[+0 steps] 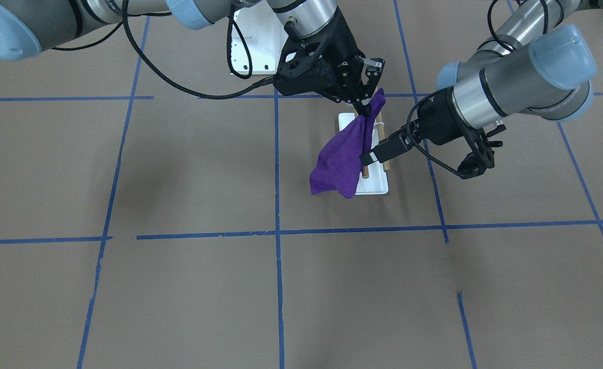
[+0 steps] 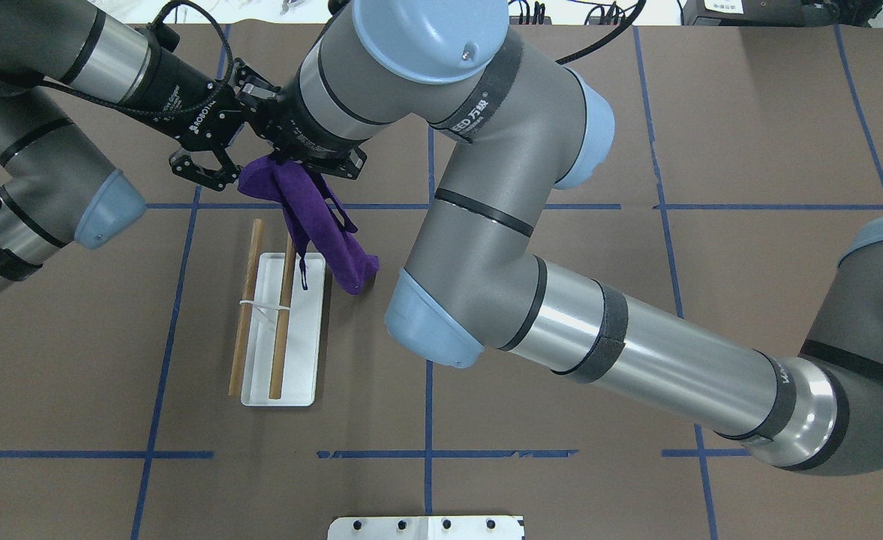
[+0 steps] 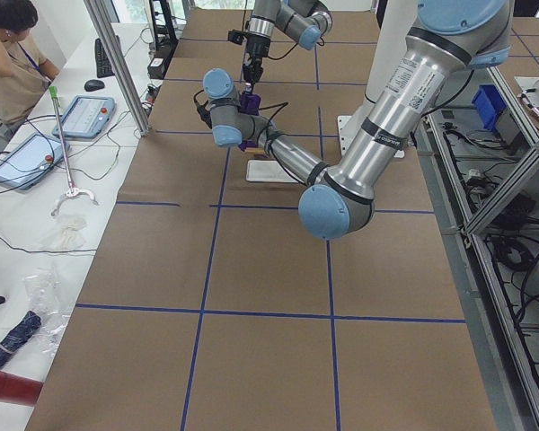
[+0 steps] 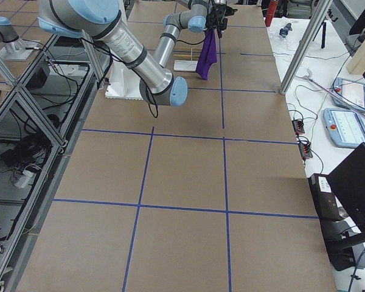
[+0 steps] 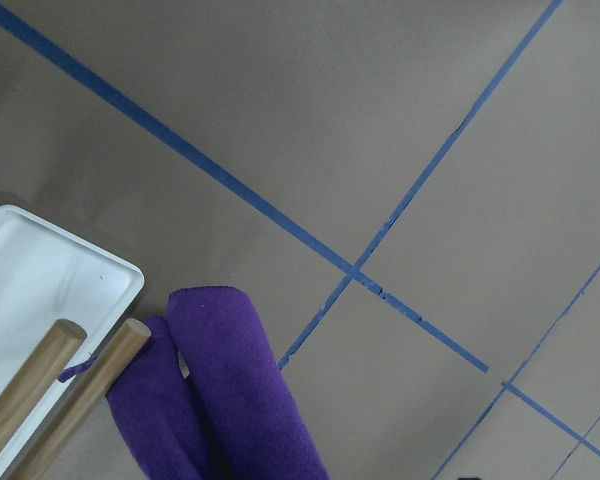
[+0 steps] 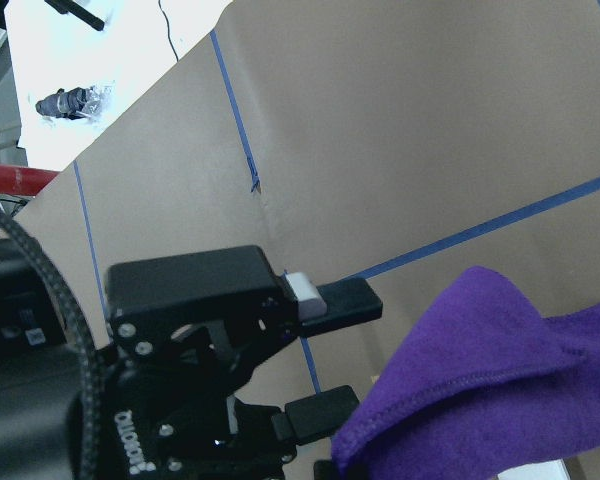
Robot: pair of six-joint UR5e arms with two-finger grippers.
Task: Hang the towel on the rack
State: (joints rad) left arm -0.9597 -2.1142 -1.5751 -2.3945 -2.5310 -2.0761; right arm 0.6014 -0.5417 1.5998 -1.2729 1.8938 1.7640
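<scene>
A: Where do we stand?

B: Lifted, not hung. The right gripper (image 1: 366, 108), upper centre of the front view, is clamped on the towel (image 1: 339, 164) at its top corner. The cloth dangles beside the rack (image 2: 302, 352), with its tail just off the plate's left edge in that view.

A: Dowels?

B: Both dowels (image 2: 283, 315) are bare in the overhead view, with no cloth across either.

A: Left gripper (image 6: 360, 352)?

B: Fingers apart in the right wrist view, just beside the cloth, gripping nothing we can see. We judge that draping and release are left to do.
</scene>
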